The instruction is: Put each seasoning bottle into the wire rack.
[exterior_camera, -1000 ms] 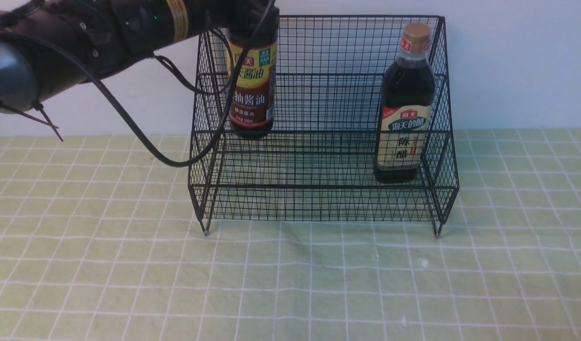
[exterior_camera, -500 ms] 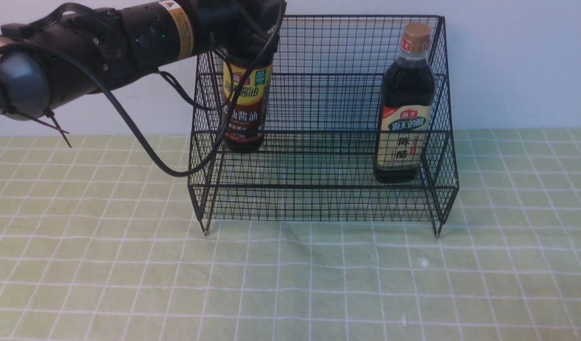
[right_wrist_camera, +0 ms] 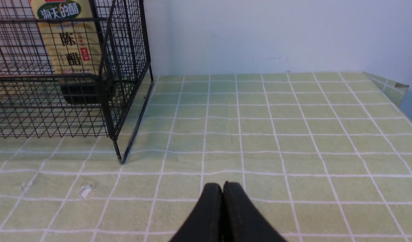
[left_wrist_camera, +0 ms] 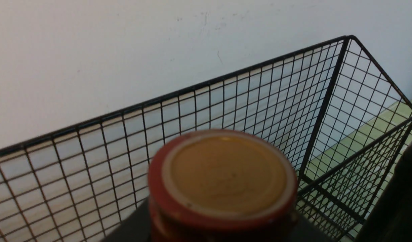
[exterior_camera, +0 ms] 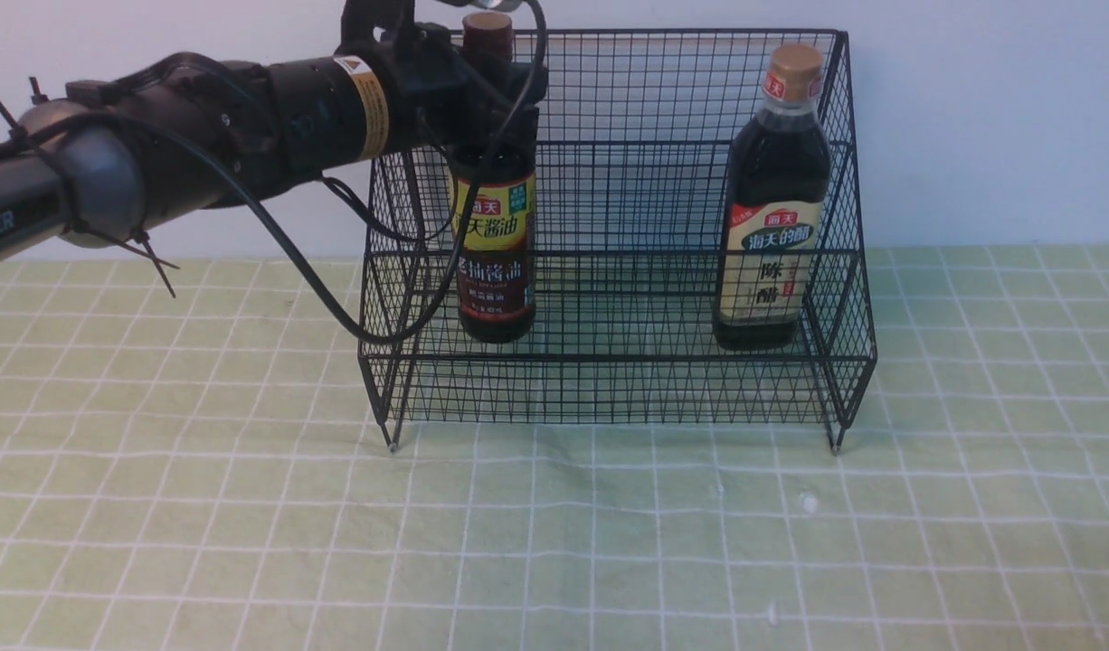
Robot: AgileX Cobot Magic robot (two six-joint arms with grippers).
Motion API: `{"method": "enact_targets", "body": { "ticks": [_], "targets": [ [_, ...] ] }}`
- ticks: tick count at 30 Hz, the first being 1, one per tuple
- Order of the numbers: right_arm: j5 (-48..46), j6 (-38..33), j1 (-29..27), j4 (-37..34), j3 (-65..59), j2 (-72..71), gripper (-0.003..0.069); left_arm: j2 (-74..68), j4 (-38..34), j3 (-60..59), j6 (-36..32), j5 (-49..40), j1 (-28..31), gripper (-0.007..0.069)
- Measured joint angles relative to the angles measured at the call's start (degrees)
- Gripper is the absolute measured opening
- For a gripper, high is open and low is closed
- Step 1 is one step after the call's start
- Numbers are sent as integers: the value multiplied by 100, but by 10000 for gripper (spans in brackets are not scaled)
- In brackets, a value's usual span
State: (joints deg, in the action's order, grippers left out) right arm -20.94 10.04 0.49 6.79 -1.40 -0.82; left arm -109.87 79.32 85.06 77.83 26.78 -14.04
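Note:
The black wire rack stands at the back of the table against the wall. A round dark seasoning bottle with a yellow-brown label hangs upright in the rack's front tier at the left. My left gripper is shut on its neck, below the red-brown cap. Its base is at or just above the tier floor; I cannot tell which. The taller bottle with a tan cap and cream label stands in the same tier at the right. My right gripper is shut and empty, low over the cloth to the right of the rack.
A green checked cloth covers the table. A white wall rises right behind the rack. The left arm's cable loops down beside the rack's left wall. The cloth's right edge shows in the right wrist view.
My left arm has come down with the round bottle, from above the rack's upper step into the front tier. The tall bottle and the right gripper have not moved.

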Motion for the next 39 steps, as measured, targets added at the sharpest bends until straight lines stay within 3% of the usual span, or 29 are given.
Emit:
{"method": "enact_targets", "body": {
  "ticks": [6,15,27,32,34,35,39],
  "targets": [
    [0,0,0,0,0,0,-15,-61,16,0,7,-11,0,264],
    [0,0,0,0,0,0,-15,5,3,74,116,148,0,373],
    [0,0,0,0,0,0,-15,769,785,74,498,130,0,369],
    [0,0,0,0,0,0,-15,1241,1358,74,694,-78,0,308],
    [0,0,0,0,0,0,-15,1579,1894,74,769,-269,0,228],
    [0,0,0,0,0,0,-15,1631,1960,74,769,-280,0,222],
    [0,0,0,0,0,0,-15,2162,2205,74,243,-733,0,82]
  ]
}}
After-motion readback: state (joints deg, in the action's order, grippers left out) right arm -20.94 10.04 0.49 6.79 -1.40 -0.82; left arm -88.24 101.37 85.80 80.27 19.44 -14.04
